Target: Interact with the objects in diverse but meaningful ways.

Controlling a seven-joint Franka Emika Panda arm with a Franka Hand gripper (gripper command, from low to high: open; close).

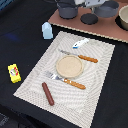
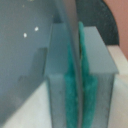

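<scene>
Right now the gripper (image 2: 74,100) is pinched on the thin rim of the grey pot (image 1: 66,9), its green pads (image 2: 86,75) on either side. Likely mid-grasp; next calls for a steady lift. Sausage (image 1: 48,93), fish (image 1: 80,43) and carton (image 1: 47,30) lie well apart from it.

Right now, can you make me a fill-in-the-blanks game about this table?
1. The brown sausage lies on the striped ____.
2. The round wooden plate sits between the knife and the ____.
3. The packet on the black cloth is ____ with a red mark.

Missing words: placemat; fork; yellow
</scene>
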